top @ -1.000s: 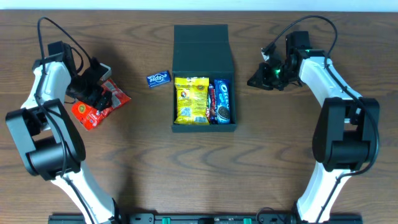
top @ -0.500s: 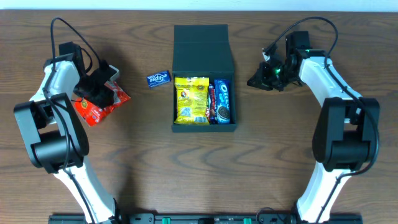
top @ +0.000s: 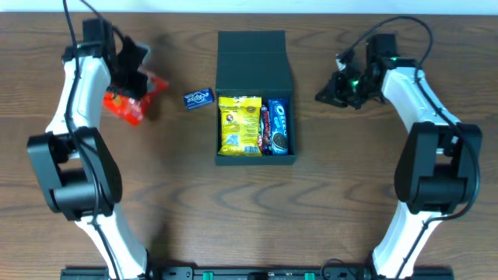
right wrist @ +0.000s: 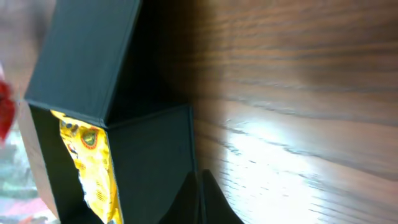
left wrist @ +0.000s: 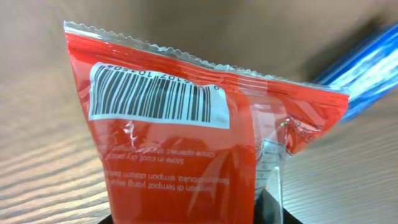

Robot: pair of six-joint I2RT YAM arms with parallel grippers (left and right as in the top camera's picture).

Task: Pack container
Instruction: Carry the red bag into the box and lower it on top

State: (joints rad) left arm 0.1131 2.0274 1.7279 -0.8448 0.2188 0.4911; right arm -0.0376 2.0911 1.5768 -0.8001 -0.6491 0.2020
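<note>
Left jaws grip a red packet (top: 126,105); right jaws closed, empty; container (top: 254,58) between them.

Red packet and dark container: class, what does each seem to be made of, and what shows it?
Red packet: probably thin plastic film, glossy; it shows crinkles, reflections and a clear zigzag-cut sealed edge. Container: likely cardboard, matte dark; flat folded panels with crisp edges, no shine.

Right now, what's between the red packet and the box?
A small blue pack lies between the red packet and box, seen overhead.
</note>
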